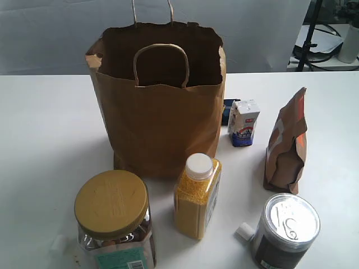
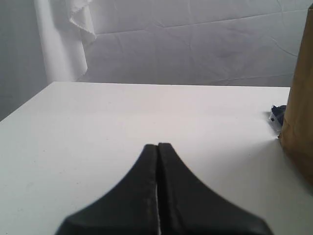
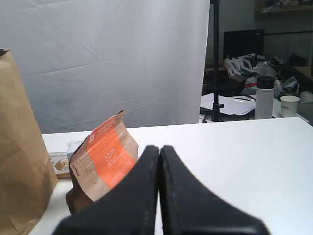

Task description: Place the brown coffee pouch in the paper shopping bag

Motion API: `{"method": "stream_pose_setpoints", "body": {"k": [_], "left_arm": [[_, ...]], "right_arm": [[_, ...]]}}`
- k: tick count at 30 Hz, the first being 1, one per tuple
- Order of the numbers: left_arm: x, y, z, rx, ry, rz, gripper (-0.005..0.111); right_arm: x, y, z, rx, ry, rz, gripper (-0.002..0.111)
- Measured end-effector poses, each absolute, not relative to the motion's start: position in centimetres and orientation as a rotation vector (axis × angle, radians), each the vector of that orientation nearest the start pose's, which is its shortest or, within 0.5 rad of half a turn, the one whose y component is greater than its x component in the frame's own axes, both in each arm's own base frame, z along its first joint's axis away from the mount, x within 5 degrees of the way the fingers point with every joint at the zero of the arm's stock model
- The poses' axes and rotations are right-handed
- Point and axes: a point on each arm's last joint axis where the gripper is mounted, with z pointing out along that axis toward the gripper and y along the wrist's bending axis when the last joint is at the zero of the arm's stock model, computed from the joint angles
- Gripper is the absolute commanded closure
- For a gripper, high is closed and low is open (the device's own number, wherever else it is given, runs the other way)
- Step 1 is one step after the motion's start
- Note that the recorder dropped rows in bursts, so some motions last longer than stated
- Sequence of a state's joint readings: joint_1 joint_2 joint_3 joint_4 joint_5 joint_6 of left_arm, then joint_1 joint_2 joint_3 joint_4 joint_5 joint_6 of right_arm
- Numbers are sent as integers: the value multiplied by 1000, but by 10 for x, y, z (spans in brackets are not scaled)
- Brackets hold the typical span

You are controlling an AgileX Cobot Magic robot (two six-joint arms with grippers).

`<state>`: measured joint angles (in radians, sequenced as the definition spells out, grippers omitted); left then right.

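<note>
Nearest, in the wrist views, the left gripper (image 2: 157,146) and the right gripper (image 3: 159,148) each have their jaws pressed together on nothing. Neither arm shows in the exterior view. Along that view's lower edge stand 3 containers: a jar (image 1: 114,216), a yellow bottle (image 1: 197,196) and a grey tub (image 1: 284,230). Behind them, at middle right, the pouch (image 1: 287,147) stands upright on the table (image 1: 45,129), outside the bag (image 1: 157,123) and apart from it. The bag stands open at upper centre. As I judge it, nothing is done yet: reaching, gripping, lifting and dropping in are all left.
</note>
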<state>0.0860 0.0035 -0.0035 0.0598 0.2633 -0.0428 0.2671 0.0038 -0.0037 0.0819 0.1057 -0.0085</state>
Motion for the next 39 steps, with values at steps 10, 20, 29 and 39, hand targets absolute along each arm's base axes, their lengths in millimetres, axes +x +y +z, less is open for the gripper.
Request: {"method": "stream_pose_setpoints", "body": {"k": [10,20,29,39], "left_arm": [[55,6,190,-73,1746,88,107],[55,6,190,-73,1746,88,107],[55,6,190,-73,1746,88,107],[55,6,190,-73,1746,88,107]], "right_arm": [[54,15,213,-37,1511,395,108],[89,37,323,39,1732,624,108],[209,96,356,-304,2458,707,95],[277,106,344,-219,2791,554,50]]}}
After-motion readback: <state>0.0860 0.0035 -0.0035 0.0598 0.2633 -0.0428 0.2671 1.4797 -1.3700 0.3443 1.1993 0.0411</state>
